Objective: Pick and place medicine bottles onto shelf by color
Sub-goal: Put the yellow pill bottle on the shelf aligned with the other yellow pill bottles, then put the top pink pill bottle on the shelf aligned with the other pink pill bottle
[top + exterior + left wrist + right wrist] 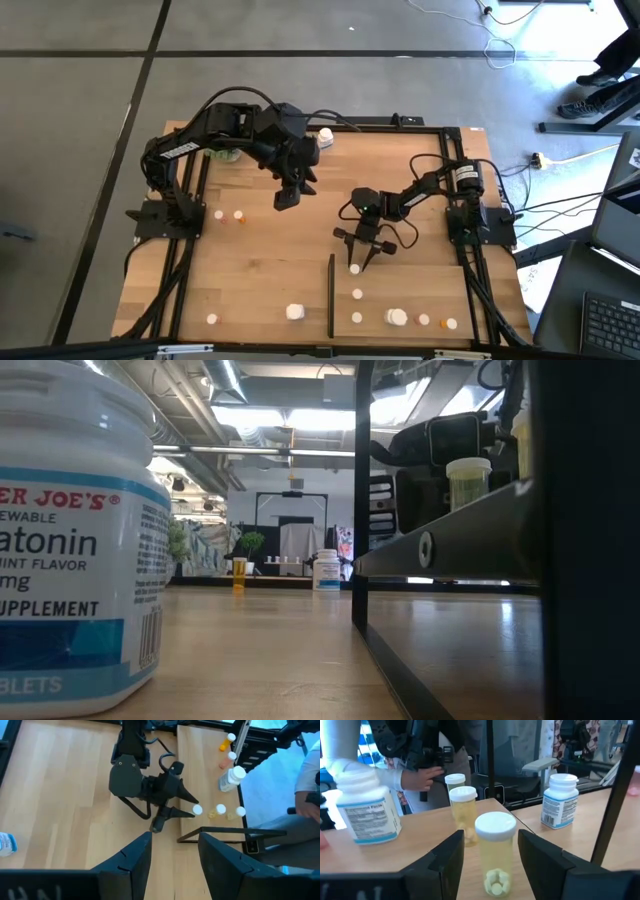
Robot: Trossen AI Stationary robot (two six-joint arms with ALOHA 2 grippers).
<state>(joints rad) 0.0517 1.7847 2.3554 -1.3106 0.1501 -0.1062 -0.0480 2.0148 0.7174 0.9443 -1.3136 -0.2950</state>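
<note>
My right gripper (358,260) lies low and level at the shelf's (400,285) far left corner, open. A pale yellow medicine bottle (495,855) with a white cap (354,268) stands upright on the wood between its fingertips, with a gap showing on each side. My left gripper (287,197) hangs high over the middle of the table, open, with nothing between its fingers (135,857). Several more small bottles (357,294) stand on the shelf, behind its black strip (331,295).
On the bare table to the left stand a pink and an orange bottle (239,215), and a white and a pink one near the front edge. Another white bottle (325,137) is at the far edge. A person's hand (420,777) shows beyond the table's near edge.
</note>
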